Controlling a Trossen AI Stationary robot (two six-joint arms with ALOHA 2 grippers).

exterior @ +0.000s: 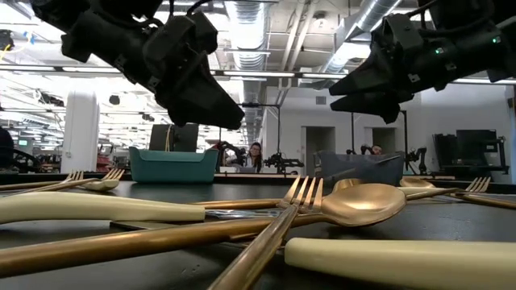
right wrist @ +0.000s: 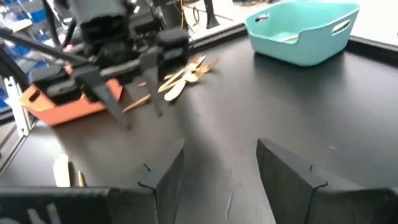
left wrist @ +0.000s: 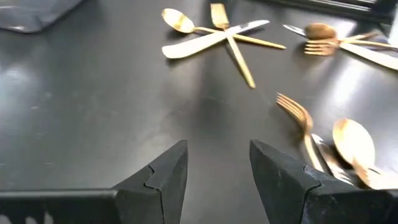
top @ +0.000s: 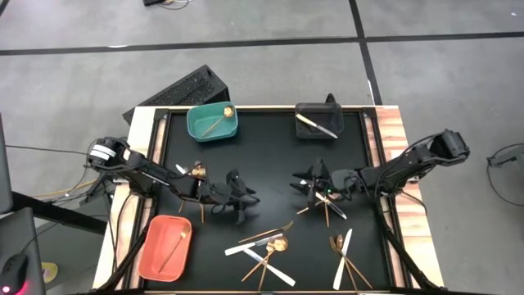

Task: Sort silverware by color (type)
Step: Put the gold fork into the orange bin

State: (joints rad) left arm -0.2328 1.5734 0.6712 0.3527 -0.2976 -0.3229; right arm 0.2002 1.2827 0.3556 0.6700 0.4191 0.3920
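Gold spoons and forks and white-handled knives lie flat in loose crossed heaps on the black mat: one heap [top: 266,248] near the front middle, one [top: 344,258] at the front right, and a few pieces [top: 329,208] under my right arm. My left gripper [top: 246,200] hovers open over bare mat at mid-left, and its wrist view shows nothing between its fingers [left wrist: 217,174]. My right gripper [top: 304,185] hovers open at mid-right, facing the left one, also with nothing between its fingers [right wrist: 221,174]. In the low view both grippers, left [exterior: 205,93] and right [exterior: 363,89], stand well above the silverware.
A teal bin [top: 213,123] with a gold spoon stands at the far left. A black bin [top: 319,123] with a white knife stands at the far right. A salmon bin [top: 165,247] with a gold utensil in it sits at the near left. More gold pieces [top: 196,170] lie by my left arm.
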